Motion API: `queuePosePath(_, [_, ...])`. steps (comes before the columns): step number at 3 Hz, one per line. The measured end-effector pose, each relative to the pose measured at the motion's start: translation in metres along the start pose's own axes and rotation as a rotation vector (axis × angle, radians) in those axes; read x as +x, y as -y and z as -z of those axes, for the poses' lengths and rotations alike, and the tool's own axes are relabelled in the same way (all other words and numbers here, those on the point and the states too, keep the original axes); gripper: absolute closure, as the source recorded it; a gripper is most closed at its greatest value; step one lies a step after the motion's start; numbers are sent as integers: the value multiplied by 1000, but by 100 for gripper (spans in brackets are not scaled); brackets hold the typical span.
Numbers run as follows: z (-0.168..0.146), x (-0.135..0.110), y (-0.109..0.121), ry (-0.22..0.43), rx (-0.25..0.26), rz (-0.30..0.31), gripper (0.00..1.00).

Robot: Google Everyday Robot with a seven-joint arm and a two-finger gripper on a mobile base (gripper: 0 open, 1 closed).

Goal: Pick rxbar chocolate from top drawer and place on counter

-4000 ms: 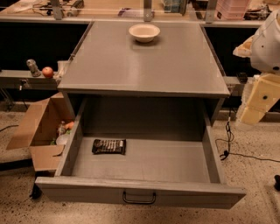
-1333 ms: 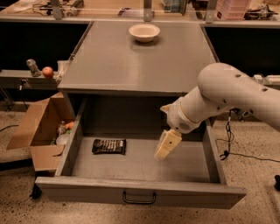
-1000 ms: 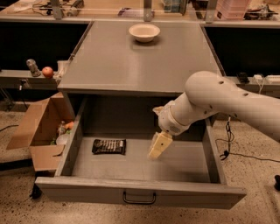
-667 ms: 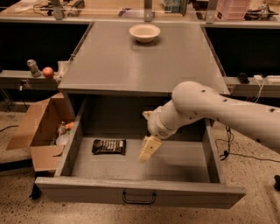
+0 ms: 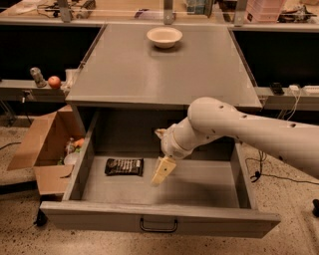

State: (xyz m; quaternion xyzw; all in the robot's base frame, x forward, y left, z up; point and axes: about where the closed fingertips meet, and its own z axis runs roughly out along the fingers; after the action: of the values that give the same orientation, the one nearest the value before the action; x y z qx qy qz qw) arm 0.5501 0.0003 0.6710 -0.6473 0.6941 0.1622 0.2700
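Observation:
The rxbar chocolate (image 5: 124, 167), a dark flat bar with pale lettering, lies on the floor of the open top drawer (image 5: 214, 185), towards its left side. My gripper (image 5: 162, 172) hangs inside the drawer on the white arm that reaches in from the right. It is just right of the bar and apart from it, and holds nothing. The grey counter (image 5: 164, 69) is the cabinet top above the drawer. The drawer's dark pull handle (image 5: 158, 227) shows on the front panel.
A cream bowl (image 5: 164, 36) stands at the back of the counter. An open cardboard box (image 5: 42, 149) with items sits on the floor left of the drawer. A shelf at the left holds an apple (image 5: 54, 81). A cluttered workbench (image 5: 124, 7) runs behind.
The arm has come in from the right and down into the drawer. The gripper has moved steadily left towards the bar. The bar and the bowl have not moved.

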Motion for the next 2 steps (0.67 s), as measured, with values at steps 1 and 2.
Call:
queuePosePath(1, [-23, -4, 9, 35, -10, 13, 0])
queuePosePath(2, [-51, -15, 18, 62, -21, 29, 0])
